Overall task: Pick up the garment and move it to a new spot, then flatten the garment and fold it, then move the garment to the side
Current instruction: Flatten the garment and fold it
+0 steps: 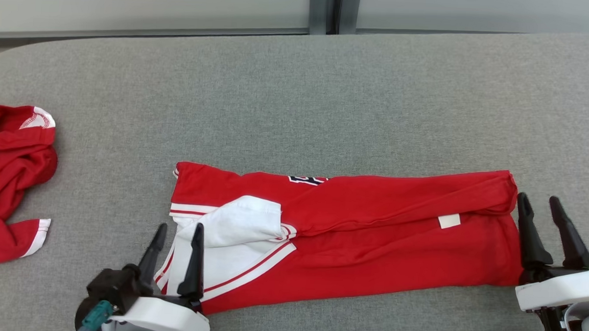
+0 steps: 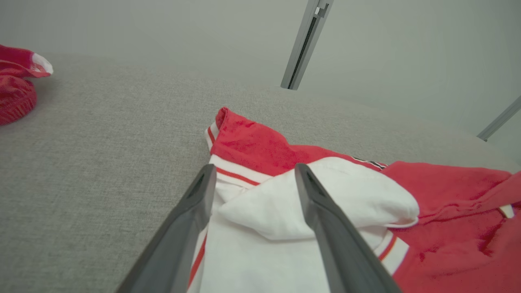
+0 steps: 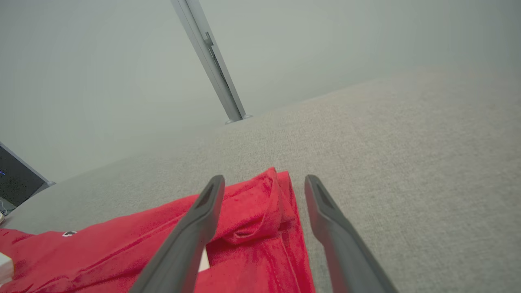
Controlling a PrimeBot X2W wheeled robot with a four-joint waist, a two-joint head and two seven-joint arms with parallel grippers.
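Observation:
The garment point(image 1: 370, 227) is red with white sleeves and striped trim. It lies folded into a long band across the near middle of the grey table point(image 1: 296, 102). My left gripper point(image 1: 180, 226) stands open at the band's left end, its fingers astride the white sleeve point(image 2: 285, 203) with nothing pinched between them. In the left wrist view the left gripper point(image 2: 255, 167) points at the white sleeve. My right gripper point(image 1: 538, 197) is open at the band's right end, where the right wrist view shows the right gripper point(image 3: 265, 178) straddling the garment's bunched red corner point(image 3: 252, 203).
A second red garment point(image 1: 10, 175) with white cuffs lies crumpled at the table's left edge, also seen as a red heap point(image 2: 16, 89) in the left wrist view. Behind the table stands a pale wall with a grey upright post point(image 1: 324, 12). Bare grey cloth stretches beyond the band.

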